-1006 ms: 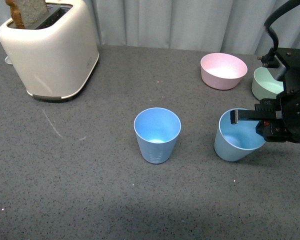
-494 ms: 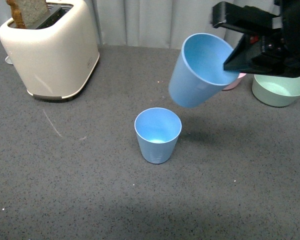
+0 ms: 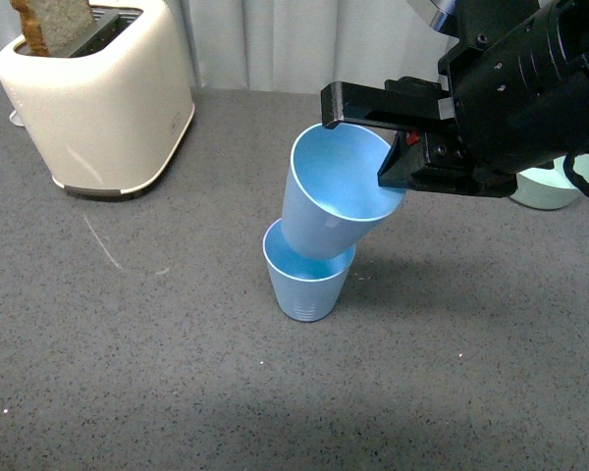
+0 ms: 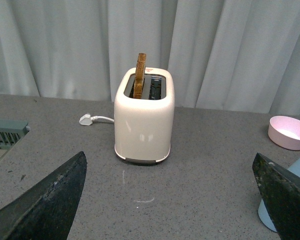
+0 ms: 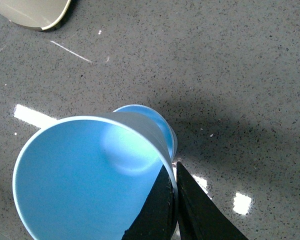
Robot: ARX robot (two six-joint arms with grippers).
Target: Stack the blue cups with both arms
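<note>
1. A faint mark on the toaster's (image 3: 98, 98) side is too small to be read.
2. The tilted blue cup (image 3: 314, 221) is gripped at its rim by the right end effector (image 3: 358, 142); its base is set in the upright blue cup (image 3: 309, 289) near the counter's (image 3: 128, 373) middle.
3. The left end effector (image 4: 169, 165) is spread wide, partly cut off.

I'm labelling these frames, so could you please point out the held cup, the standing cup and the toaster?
held cup (image 3: 336, 184): front view, on its inner wall.
standing cup (image 3: 308, 291): front view, on its outer side wall.
toaster (image 3: 108, 103): front view, on its cream side.
</note>
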